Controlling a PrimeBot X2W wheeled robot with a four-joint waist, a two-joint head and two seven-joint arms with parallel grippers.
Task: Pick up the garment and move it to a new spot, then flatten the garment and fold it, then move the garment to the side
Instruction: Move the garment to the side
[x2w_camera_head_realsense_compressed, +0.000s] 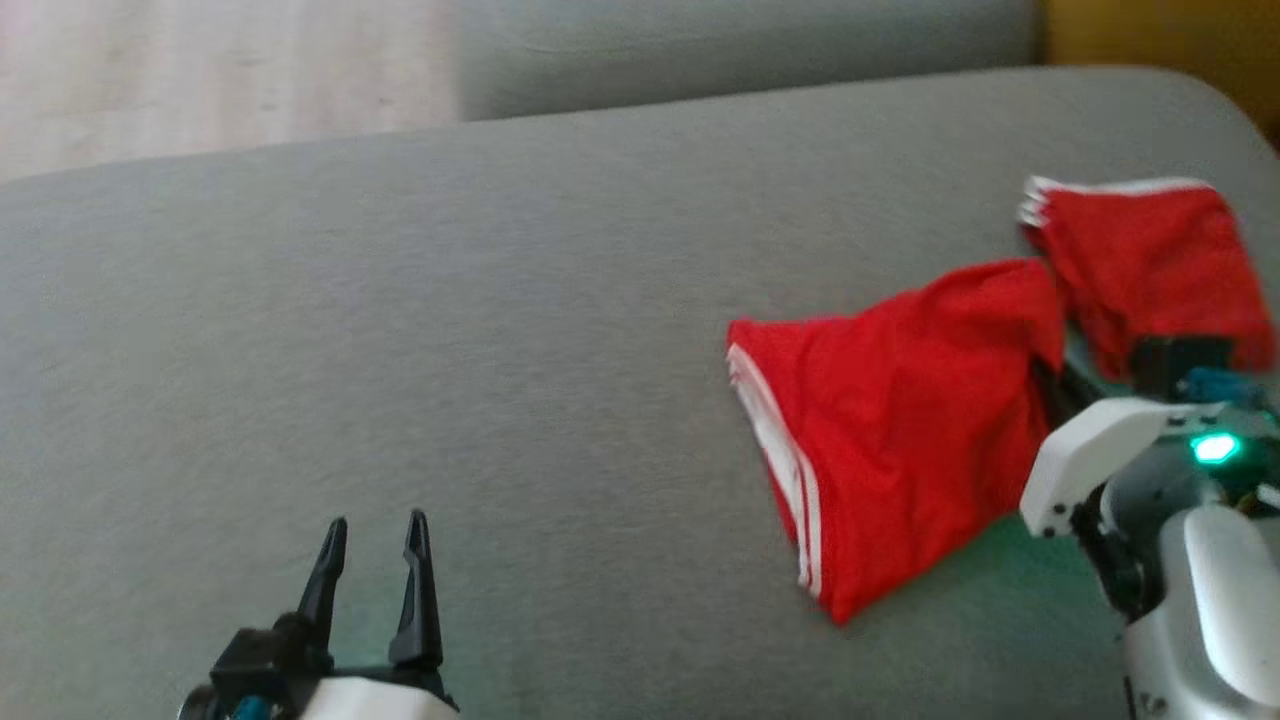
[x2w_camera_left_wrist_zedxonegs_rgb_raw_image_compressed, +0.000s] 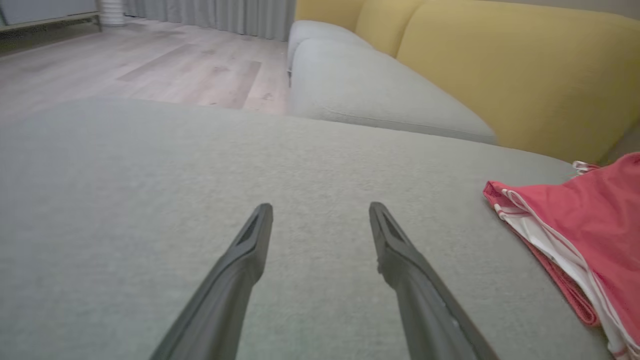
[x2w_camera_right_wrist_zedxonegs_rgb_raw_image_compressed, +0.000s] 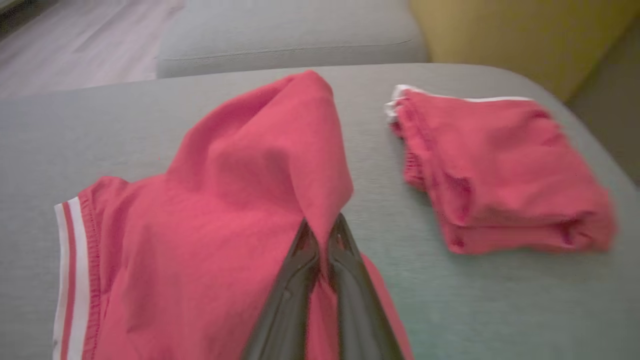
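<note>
A red garment (x2w_camera_head_realsense_compressed: 900, 420) with white stripes along one hem lies crumpled on the grey sofa cushion (x2w_camera_head_realsense_compressed: 500, 350), right of centre. My right gripper (x2w_camera_right_wrist_zedxonegs_rgb_raw_image_compressed: 322, 227) is shut on a fold of this garment (x2w_camera_right_wrist_zedxonegs_rgb_raw_image_compressed: 225, 200), and the cloth peaks up where the fingers pinch it. In the head view the right arm (x2w_camera_head_realsense_compressed: 1100, 450) reaches in from the lower right, its fingers hidden behind the cloth. My left gripper (x2w_camera_head_realsense_compressed: 375, 530) stands open and empty over bare cushion at the lower left, well apart from the garment (x2w_camera_left_wrist_zedxonegs_rgb_raw_image_compressed: 590, 215). In the left wrist view the same left gripper (x2w_camera_left_wrist_zedxonegs_rgb_raw_image_compressed: 320, 210) holds nothing.
A second red garment (x2w_camera_head_realsense_compressed: 1150, 260), folded into a stack, lies at the cushion's far right corner (x2w_camera_right_wrist_zedxonegs_rgb_raw_image_compressed: 500, 170). Another grey cushion (x2w_camera_left_wrist_zedxonegs_rgb_raw_image_compressed: 370, 95) and a yellow backrest (x2w_camera_left_wrist_zedxonegs_rgb_raw_image_compressed: 525, 70) stand beyond. Wooden floor (x2w_camera_head_realsense_compressed: 200, 70) lies past the cushion's far edge.
</note>
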